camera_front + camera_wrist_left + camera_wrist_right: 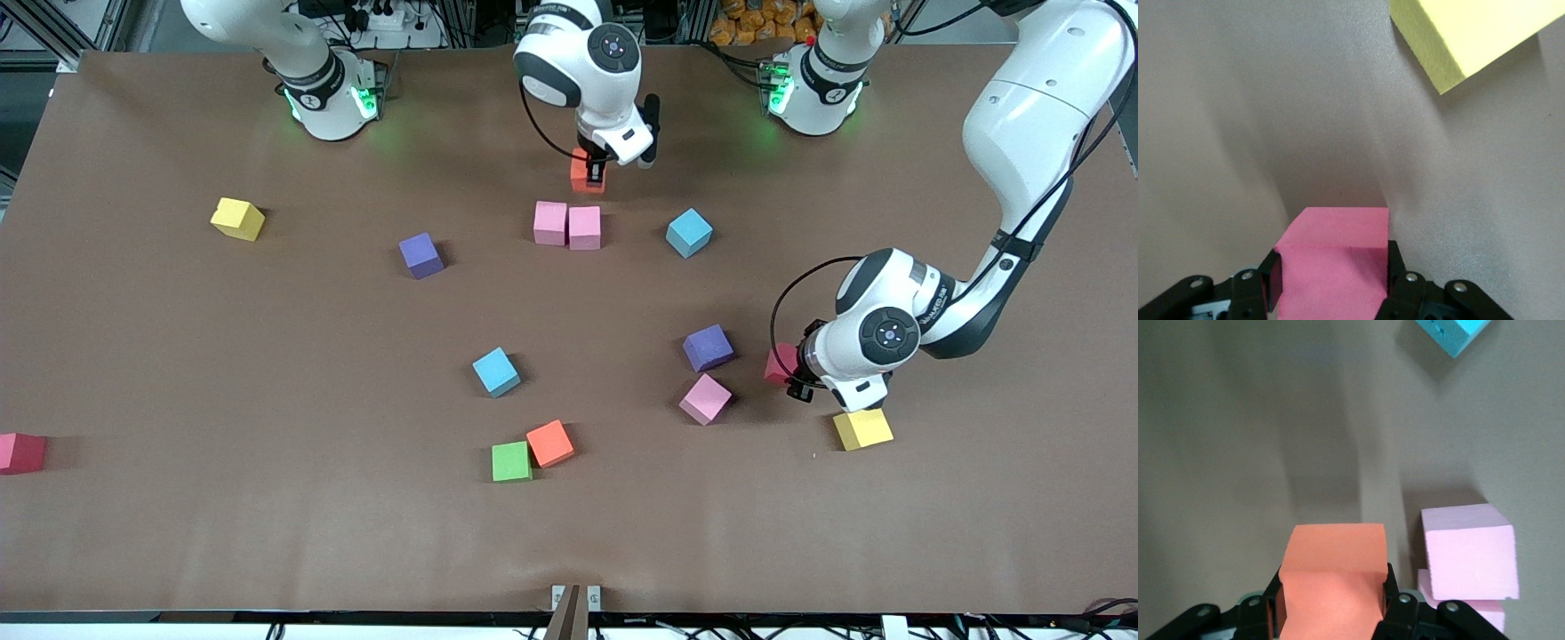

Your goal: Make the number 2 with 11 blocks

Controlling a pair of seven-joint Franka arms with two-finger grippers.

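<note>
My right gripper [589,172] [1331,603] is shut on an orange block [587,178] [1335,553], held low over the table next to two pink blocks [567,225] [1468,550] that touch side by side. My left gripper [788,370] [1331,283] is down at the table toward the left arm's end. Its fingers press both sides of a red block [777,363] [1338,233]. A yellow block [862,429] [1471,33] lies just nearer the front camera. No number 2 shape is in view.
Loose blocks lie scattered: blue [689,233], purple [709,347], pink [705,398], blue [495,372], orange [549,443] touching green [511,462], purple [420,255], yellow [238,219]. A red one [20,452] sits at the table edge, at the right arm's end.
</note>
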